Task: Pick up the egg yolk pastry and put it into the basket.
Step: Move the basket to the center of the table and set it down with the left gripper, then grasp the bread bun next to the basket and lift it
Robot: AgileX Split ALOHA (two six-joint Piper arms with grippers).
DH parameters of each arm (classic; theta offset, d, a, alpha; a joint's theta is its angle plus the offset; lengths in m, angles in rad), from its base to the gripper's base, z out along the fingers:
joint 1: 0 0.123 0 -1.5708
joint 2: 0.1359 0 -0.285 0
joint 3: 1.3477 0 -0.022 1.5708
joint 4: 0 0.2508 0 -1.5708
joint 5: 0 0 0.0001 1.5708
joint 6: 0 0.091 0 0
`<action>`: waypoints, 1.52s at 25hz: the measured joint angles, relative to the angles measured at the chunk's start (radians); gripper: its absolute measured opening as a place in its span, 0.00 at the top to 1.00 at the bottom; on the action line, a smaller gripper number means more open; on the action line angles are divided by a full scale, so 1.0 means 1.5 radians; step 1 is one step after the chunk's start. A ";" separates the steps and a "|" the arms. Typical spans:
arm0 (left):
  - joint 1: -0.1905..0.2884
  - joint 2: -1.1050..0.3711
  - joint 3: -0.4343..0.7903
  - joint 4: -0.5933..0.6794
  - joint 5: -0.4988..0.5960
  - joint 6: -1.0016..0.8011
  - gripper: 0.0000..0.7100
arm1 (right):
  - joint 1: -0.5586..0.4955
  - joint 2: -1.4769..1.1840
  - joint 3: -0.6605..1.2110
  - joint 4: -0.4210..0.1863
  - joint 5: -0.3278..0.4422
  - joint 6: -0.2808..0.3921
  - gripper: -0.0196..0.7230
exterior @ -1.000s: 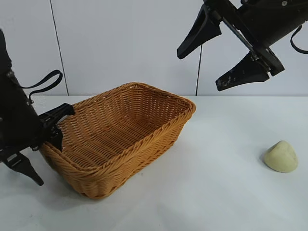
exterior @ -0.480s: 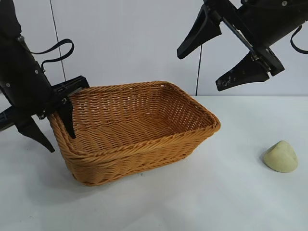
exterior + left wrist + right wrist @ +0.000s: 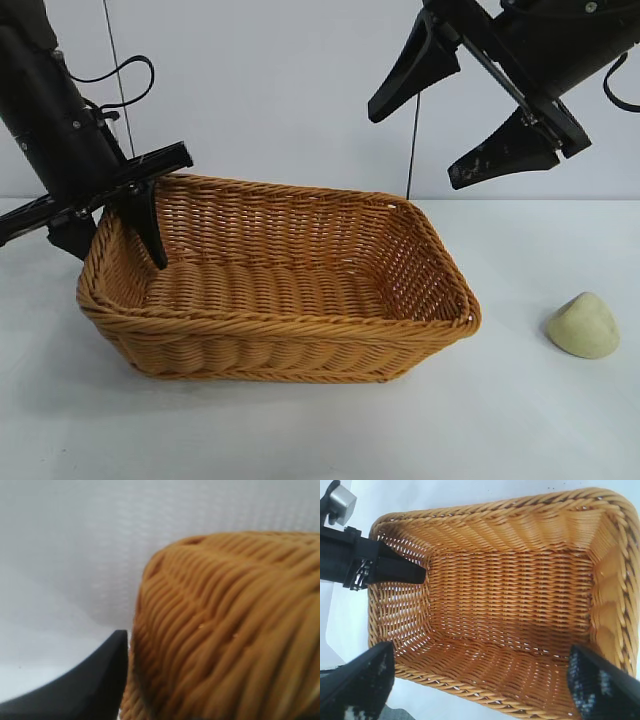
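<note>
Gripping the basket [image 3: 300, 290] by its left end wall, the left gripper [image 3: 112, 235] had 1 finger inside and 1 outside the weave. Above and to the right, the right gripper [image 3: 455, 105] hung wide open and empty. On the counter [image 3: 520, 420], the egg yolk pastry [image 3: 584, 326] lay untouched, well right of the basket. Positioning the basket seemed the step in hand; next, the right gripper would need to descend over the pastry and close gently.

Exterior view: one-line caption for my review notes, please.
Left gripper clamps the wicker basket's end wall; right gripper hangs open above; egg yolk pastry lies on the table outside it.
</note>
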 joint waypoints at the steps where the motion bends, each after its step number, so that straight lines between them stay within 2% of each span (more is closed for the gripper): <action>1: 0.000 0.008 -0.010 -0.001 0.003 0.008 0.51 | 0.000 0.000 0.000 0.000 0.000 0.000 0.11; 11: 0.000 0.070 -0.036 -0.012 -0.018 0.019 0.51 | 0.000 0.000 0.000 0.000 0.001 0.000 0.11; 19: 0.000 0.074 -0.036 -0.010 -0.021 0.019 0.51 | 0.000 0.000 0.000 0.000 0.001 0.000 0.11; 21: 0.000 0.074 -0.036 -0.010 -0.021 0.021 0.40 | 0.000 0.000 0.000 0.000 0.001 0.000 0.11; 23: 0.000 0.074 -0.036 -0.010 -0.021 0.020 0.19 | 0.000 0.000 0.000 0.000 0.001 0.000 0.11; 26: 0.000 0.074 -0.036 -0.011 -0.019 0.019 0.07 | 0.000 0.000 0.000 0.000 0.001 0.000 0.11; 32: 0.000 0.057 -0.042 -0.005 -0.003 0.019 0.02 | 0.000 0.000 0.000 0.000 0.001 0.000 0.11; 38: 0.000 0.000 -0.096 0.064 0.030 0.034 0.02 | 0.000 0.000 0.000 0.000 0.001 0.000 0.11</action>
